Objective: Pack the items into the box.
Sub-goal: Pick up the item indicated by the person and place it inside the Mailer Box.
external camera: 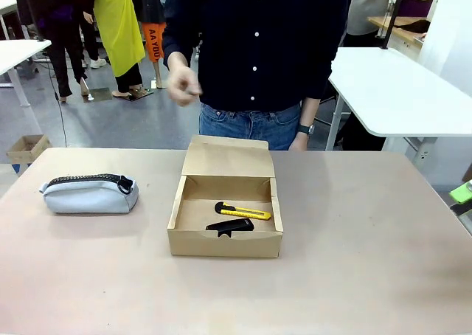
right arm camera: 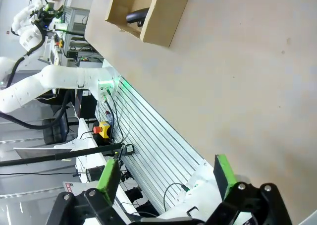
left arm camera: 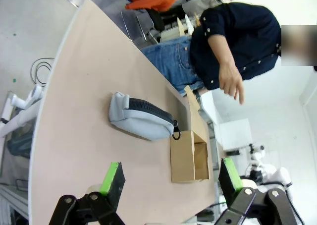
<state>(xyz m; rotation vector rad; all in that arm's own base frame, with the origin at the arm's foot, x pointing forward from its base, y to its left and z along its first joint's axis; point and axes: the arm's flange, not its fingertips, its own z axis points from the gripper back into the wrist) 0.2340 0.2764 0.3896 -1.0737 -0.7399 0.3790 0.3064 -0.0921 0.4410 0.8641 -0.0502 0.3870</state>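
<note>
So, two of the three items are already in the box (external camera: 225, 243): the utility knife (external camera: 243, 212) and the black stapler-like tool (external camera: 230, 226) lie close together on its floor, toward the front wall. The lid flap stands open at the far side. The pouch (external camera: 90, 194) isn't packed yet. It lies on the table (external camera: 354, 261), well to the robot's L of the box, zipper up.

Both grippers are empty w/ fingers spread wide. The left gripper (left arm camera: 170, 164) hovers above the table, looking at pouch and box. The right gripper (right arm camera: 166, 164) hangs over the robot-side table edge, well apart from the box. The person's hand (external camera: 181, 84) is raised at about waist height, clear of the box.

The pouch prob. falls to the L arm, being nearer. It should come down over the pouch's middle, fingers across the short width, since a soft body pinched at one end will likely sag. The box looks only slightly wider than the pouch, so the long axes should match and the release should be low. Main risk: snagging a wall or the flap.
</note>
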